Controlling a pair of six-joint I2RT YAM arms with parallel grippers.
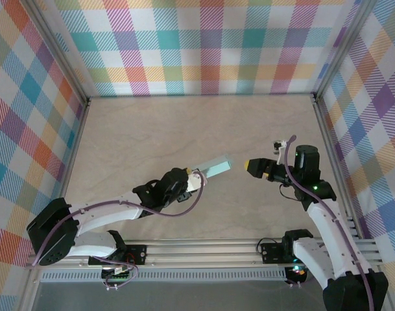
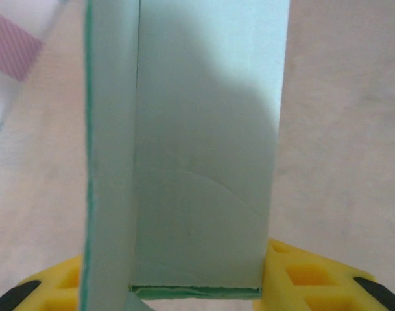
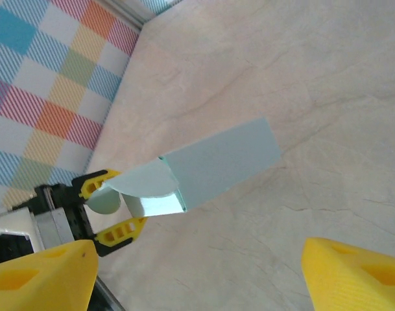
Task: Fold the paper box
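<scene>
Pale mint-teal thin-card paper box (image 1: 215,167): a flat sleeve held just right of centre over the beige tabletop (image 1: 152,129), free end pointing to 2 o'clock. It looks feather-light and stiff only along its creases, so it'll dent if squeezed. Left gripper (image 1: 194,179) pinches its 8 o'clock end, where a rounded flap (image 3: 140,181) stands open. Right gripper (image 1: 253,166) sits at its 3 o'clock, jaws wide and empty, near but apart. I'd grab a folded edge, not mid-panel.

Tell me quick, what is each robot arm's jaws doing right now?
Left gripper: jaws closed, holding the paper box.
Right gripper: jaws open, holding nothing.
</scene>
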